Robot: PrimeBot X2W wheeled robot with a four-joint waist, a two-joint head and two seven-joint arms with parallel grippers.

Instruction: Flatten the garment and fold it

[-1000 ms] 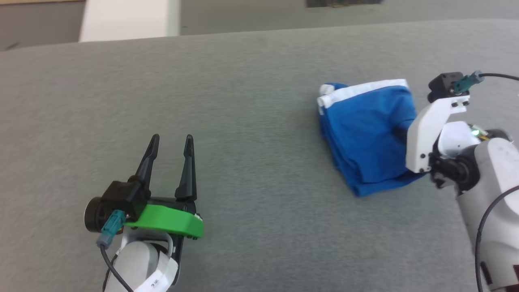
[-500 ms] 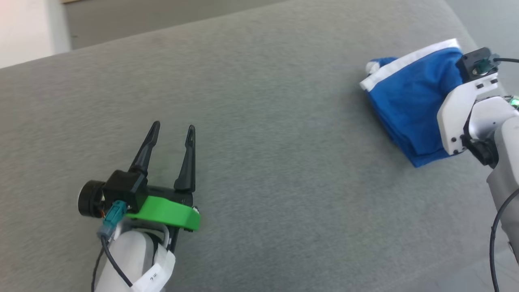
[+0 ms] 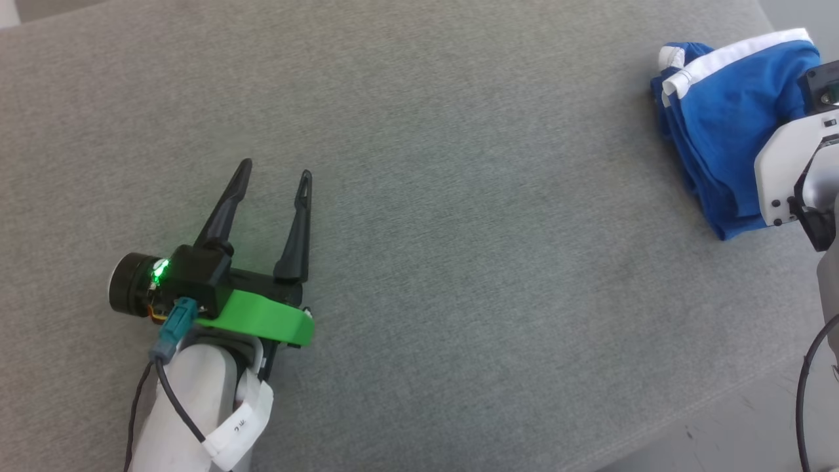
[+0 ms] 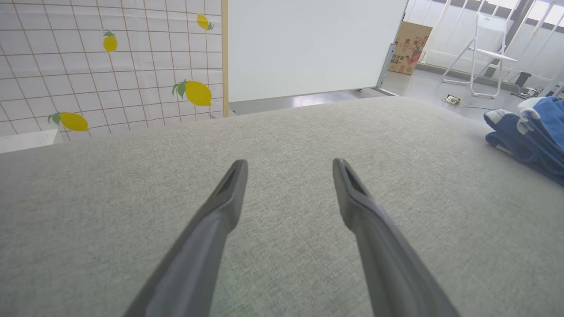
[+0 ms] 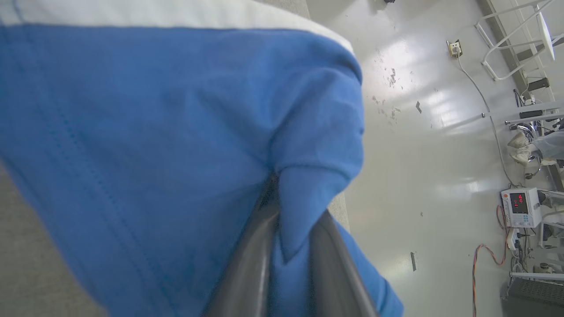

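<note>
The garment (image 3: 721,124) is a bright blue bundle with a white trim band, lying at the far right edge of the grey padded surface (image 3: 459,229). It also shows at the right in the left wrist view (image 4: 528,136). My right gripper (image 5: 288,211) has a fold of the garment (image 5: 154,132) pinched between its two dark fingers, with the tips buried in cloth. Its white wrist mount (image 3: 783,174) covers part of the bundle. My left gripper (image 3: 276,168) stands open over bare surface at the lower left, far from the garment, with nothing between its fingers (image 4: 220,211).
The padded surface ends at the right, with shiny floor (image 3: 754,432) below. Beyond the far edge stand a lemon-patterned screen (image 4: 110,66), a white board (image 4: 308,44), a cardboard box (image 4: 412,46) and a white folding chair (image 4: 489,53). Cables and equipment (image 5: 520,207) lie on the floor.
The head camera has swung, so the whole picture shifted. The right gripper and the garment now sit nearer the surface's right edge. The left gripper stays open.
</note>
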